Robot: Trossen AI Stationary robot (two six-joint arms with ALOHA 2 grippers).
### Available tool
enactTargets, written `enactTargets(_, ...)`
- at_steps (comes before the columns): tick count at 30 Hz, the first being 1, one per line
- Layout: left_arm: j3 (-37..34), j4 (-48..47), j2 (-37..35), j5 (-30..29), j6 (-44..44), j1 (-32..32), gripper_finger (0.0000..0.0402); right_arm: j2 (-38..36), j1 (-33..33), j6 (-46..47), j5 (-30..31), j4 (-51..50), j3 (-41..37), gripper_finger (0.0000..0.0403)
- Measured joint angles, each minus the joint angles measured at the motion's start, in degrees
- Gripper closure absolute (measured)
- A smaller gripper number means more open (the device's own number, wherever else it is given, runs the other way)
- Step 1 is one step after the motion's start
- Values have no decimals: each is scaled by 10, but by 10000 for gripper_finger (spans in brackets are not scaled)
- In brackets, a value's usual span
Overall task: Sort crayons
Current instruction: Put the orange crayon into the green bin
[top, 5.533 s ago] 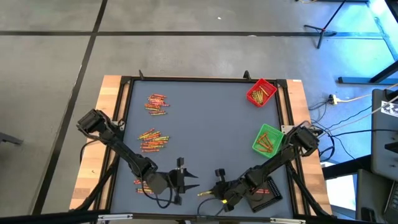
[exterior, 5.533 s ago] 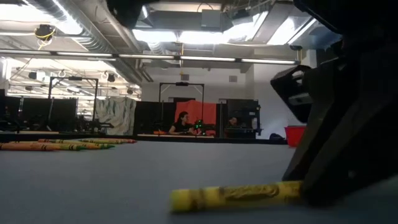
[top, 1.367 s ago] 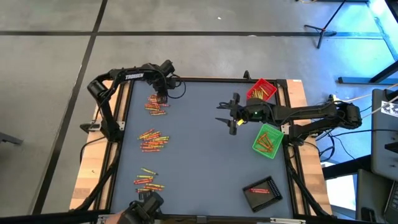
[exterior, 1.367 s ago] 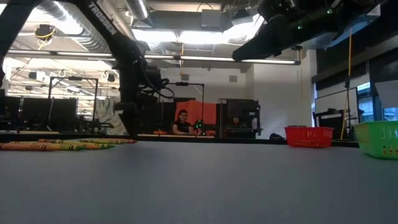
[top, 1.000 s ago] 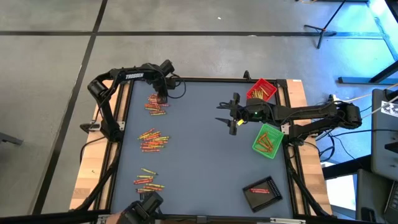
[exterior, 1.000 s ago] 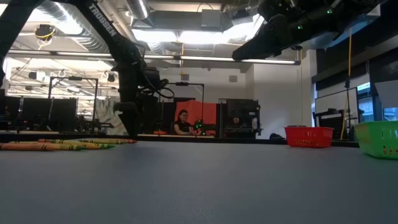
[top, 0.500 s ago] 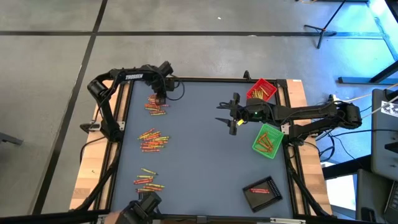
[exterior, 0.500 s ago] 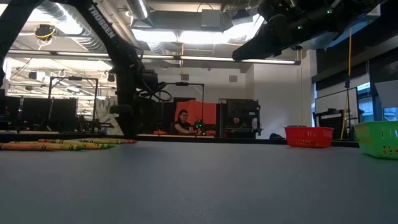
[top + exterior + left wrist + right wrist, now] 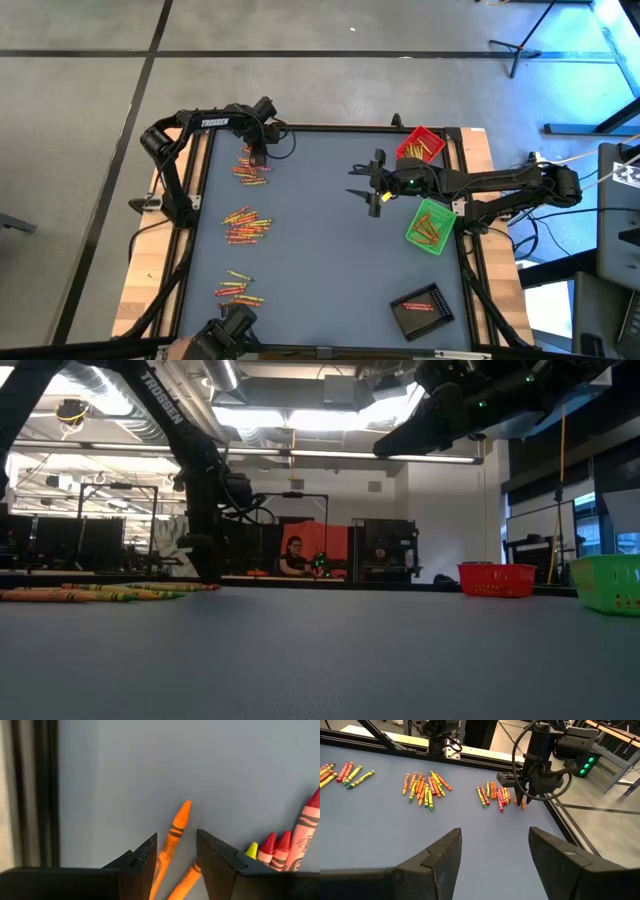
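Observation:
Crayons lie in three loose piles on the grey mat: a far-left pile (image 9: 250,168), a middle pile (image 9: 246,226) and a near pile (image 9: 236,290). My left gripper (image 9: 252,157) points down at the far-left pile (image 9: 492,793), open. In the left wrist view an orange crayon (image 9: 174,831) lies flat between its two fingers, with a second orange crayon (image 9: 186,881) beside it. My right gripper (image 9: 368,187) hovers open above the middle of the mat, holding nothing. My left gripper (image 9: 177,855) comes from above, pointing down, with one finger on either side of the orange crayon's lower half (image 9: 165,852). The crayon lies flat on the mat. Whether a finger touches it, I cannot tell.
A red tray (image 9: 420,148) with crayons sits at the far right, a green tray (image 9: 432,225) with crayons near the right edge, and a black tray (image 9: 420,310) at the near right. A black frame (image 9: 200,180) borders the mat beside the left gripper. People sit in the room beyond.

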Motion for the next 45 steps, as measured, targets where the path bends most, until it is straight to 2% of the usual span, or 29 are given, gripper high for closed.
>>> enactTargets(5,3,0,19,19,0,14,300,0,0,0,0,0,0,174)
enactTargets(15,1,7,23,23,3,17,380,0,0,0,1,0,0,174)
enactTargets(18,1,10,23,21,16,17,396,0,0,0,30,-13,0,174)
enactTargets(24,0,13,11,11,29,15,395,0,0,13,80,-38,0,174)
enactTargets(27,-3,23,-17,-11,30,8,394,0,0,30,78,-46,0,174)
enactTargets(34,-1,34,-140,-39,6,-38,394,0,0,70,85,-63,0,160)
enactTargets(41,0,82,-261,43,-64,-105,394,-1,0,56,124,-76,0,98)
enactTargets(45,0,107,-295,110,-88,-147,399,-2,0,48,124,-72,0,82)
